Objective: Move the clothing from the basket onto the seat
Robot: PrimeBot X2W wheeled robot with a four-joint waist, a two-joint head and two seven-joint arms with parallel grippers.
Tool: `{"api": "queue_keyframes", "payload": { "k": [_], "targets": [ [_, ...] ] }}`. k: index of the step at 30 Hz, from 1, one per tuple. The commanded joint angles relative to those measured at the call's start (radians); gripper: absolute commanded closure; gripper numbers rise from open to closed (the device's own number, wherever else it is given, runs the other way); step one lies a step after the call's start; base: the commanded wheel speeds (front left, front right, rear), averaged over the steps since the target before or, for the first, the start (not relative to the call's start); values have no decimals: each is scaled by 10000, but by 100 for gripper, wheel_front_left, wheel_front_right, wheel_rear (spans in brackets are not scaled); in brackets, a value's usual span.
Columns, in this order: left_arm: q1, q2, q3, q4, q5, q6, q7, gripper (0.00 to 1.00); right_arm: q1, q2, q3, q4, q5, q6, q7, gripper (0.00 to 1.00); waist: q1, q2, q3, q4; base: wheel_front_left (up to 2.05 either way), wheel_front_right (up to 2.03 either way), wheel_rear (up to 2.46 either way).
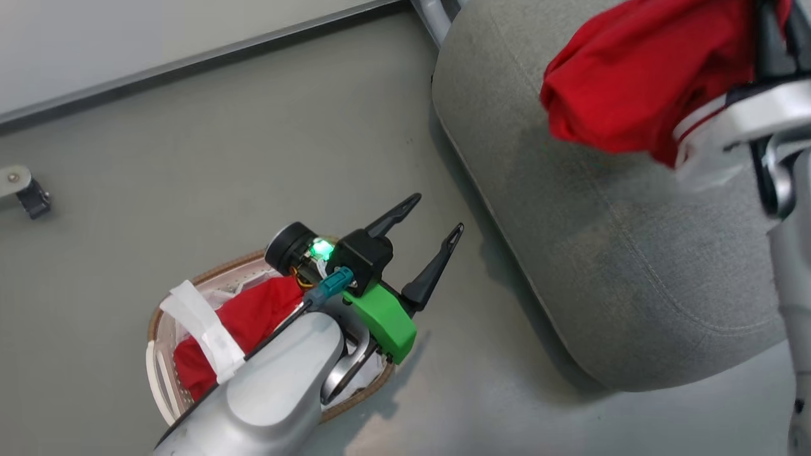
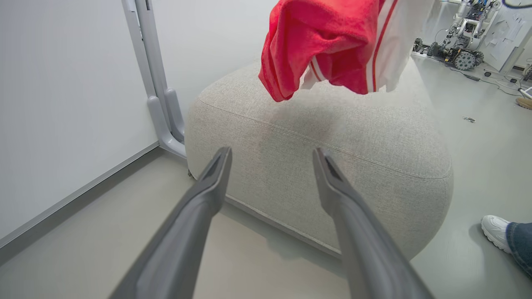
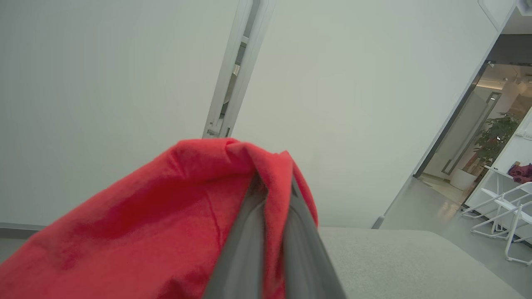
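A red shirt (image 1: pixel 624 76) with white striped trim hangs above the grey seat (image 1: pixel 595 253), clear of the cushion. My right gripper (image 3: pixel 272 187) is shut on this shirt (image 3: pixel 137 245), the cloth pinched between its fingers. From the left wrist the same shirt (image 2: pixel 328 41) dangles over the seat (image 2: pixel 332 158). My left gripper (image 1: pixel 437 218) stands open and empty above the floor, between basket and seat. The white basket (image 1: pixel 190 278) with its brown rim sits on the floor under my left forearm, with more red clothing (image 1: pixel 253 316) inside it.
A white wall with a grey baseboard (image 1: pixel 190 60) runs behind the seat. A grey post (image 2: pixel 160 104) stands by the seat's far corner. A person's white shoe (image 2: pixel 496 232) is on the floor right of the seat. A small caster (image 1: pixel 25 190) sits at far left.
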Motion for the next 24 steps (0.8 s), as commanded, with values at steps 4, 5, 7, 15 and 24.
{"api": "queue_keyframes", "payload": {
  "k": [4, 5, 7, 15, 24],
  "targets": [
    [-559, 322, 103, -401, 364, 156, -31, 0, -2028, -659, -75, 742, 99, -10, 294, 100, 0, -1, 1612, 660, 0, 0, 0],
    [-653, 362, 99, -503, 418, 171, -16, 0, -2403, -767, -131, 866, 149, -10, 388, 100, 0, -1, 1812, 731, 0, 0, 0],
    [-854, 471, 95, -677, 510, 226, 43, 0, -3240, -1061, -360, 1131, 174, -10, 547, 100, 0, -1, 2224, 911, 0, 0, 0],
    [-1524, 562, -57, -1455, 955, 391, 346, 0, -5534, -2686, -1465, 1651, -235, -10, 1533, 100, 0, -1, 3737, 1989, 0, 0, 0],
    [-1864, 483, -208, -1830, 1064, 483, 505, 0, -5012, -3179, -3128, 3104, -567, -12, 1921, 100, 0, -1, 4740, 2972, 0, 0, 0]
  ]
}}
